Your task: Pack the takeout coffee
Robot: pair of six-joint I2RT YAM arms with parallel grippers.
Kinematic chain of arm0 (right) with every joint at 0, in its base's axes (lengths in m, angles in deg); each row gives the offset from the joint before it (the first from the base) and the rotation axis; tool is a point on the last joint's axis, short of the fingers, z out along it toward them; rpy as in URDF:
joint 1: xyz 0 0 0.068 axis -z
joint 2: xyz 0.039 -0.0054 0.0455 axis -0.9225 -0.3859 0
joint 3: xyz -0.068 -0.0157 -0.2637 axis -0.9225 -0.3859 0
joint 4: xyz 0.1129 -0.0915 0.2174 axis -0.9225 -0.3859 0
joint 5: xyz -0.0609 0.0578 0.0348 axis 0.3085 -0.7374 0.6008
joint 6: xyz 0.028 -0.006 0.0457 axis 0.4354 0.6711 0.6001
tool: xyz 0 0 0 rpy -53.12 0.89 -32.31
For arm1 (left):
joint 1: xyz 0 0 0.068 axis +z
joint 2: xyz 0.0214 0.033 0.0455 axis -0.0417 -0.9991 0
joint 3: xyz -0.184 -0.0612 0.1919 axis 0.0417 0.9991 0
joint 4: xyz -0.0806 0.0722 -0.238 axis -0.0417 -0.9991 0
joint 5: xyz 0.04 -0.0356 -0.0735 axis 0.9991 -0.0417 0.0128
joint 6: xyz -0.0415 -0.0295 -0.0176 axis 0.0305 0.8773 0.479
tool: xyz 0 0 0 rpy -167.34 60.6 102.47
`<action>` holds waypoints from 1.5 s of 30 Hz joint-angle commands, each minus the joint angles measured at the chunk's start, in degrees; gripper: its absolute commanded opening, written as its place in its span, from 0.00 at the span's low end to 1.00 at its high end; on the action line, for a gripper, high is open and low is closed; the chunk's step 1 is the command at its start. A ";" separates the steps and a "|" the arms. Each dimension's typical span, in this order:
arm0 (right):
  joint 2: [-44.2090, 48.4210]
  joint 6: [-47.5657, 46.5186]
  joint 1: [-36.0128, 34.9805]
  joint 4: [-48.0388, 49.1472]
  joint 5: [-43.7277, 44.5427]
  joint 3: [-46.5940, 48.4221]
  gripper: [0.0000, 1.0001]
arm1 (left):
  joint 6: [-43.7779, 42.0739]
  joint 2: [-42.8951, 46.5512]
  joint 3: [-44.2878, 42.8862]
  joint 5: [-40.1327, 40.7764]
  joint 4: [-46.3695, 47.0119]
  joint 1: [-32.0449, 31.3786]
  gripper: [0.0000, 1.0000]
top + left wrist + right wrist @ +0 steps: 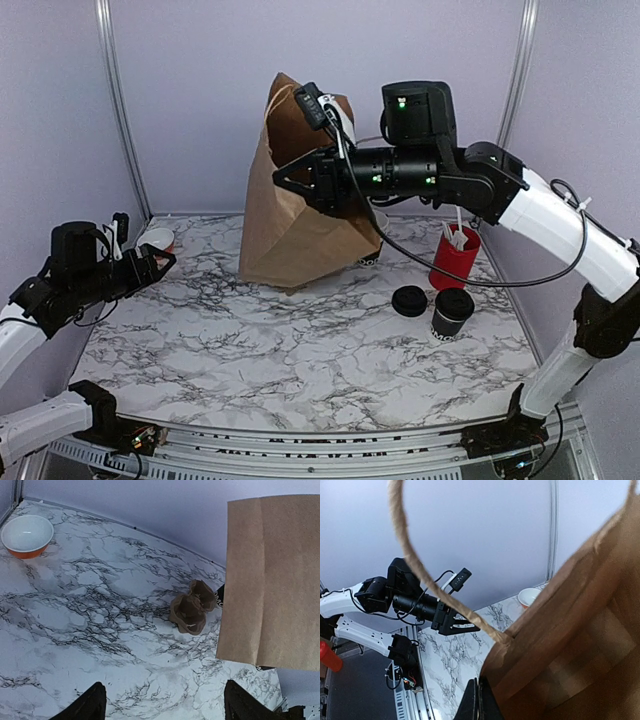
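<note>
Two claws: right claw (pixel 283 178) pinched shut on the tilted paper bag (pixel 290 240), left claw (pixel 158 262) wide and empty at left; the takeout coffee (pixel 452 312) stands on the surface (pixel 300 360) to the bag's right, and a sharp tug could tear or topple the bag

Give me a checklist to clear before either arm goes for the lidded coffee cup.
1. Right gripper shut on the paper bag at its rim: ok, as far as the wrist view shows.
2. Bag mouth open enough for the cup: cannot tell.
3. Takeout coffee upright, lid on, standing on the table right of the bag: ok.
4. Left gripper open and empty: ok.
5. Left gripper close to the coffee: not ok; it sits far left by the orange bowl.
</note>
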 commanded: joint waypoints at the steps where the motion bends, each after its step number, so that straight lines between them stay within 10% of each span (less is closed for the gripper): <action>1: -7.45 -9.35 -8.02 -15.17 13.03 11.13 0.00 | -0.84 0.69 -4.35 5.88 -4.76 -0.14 0.82; 12: -29.91 -5.30 -13.20 -24.72 20.45 34.70 0.00 | -0.07 0.40 -5.53 4.56 -7.15 -0.13 0.82; 20: -32.39 -3.73 -14.44 -18.03 17.48 33.93 0.04 | 1.20 -1.37 -3.01 9.53 -7.98 -0.08 0.82; 45: -12.34 -5.80 -13.01 -9.36 23.79 15.87 0.84 | 9.69 7.87 -7.32 32.65 -16.63 -0.04 0.82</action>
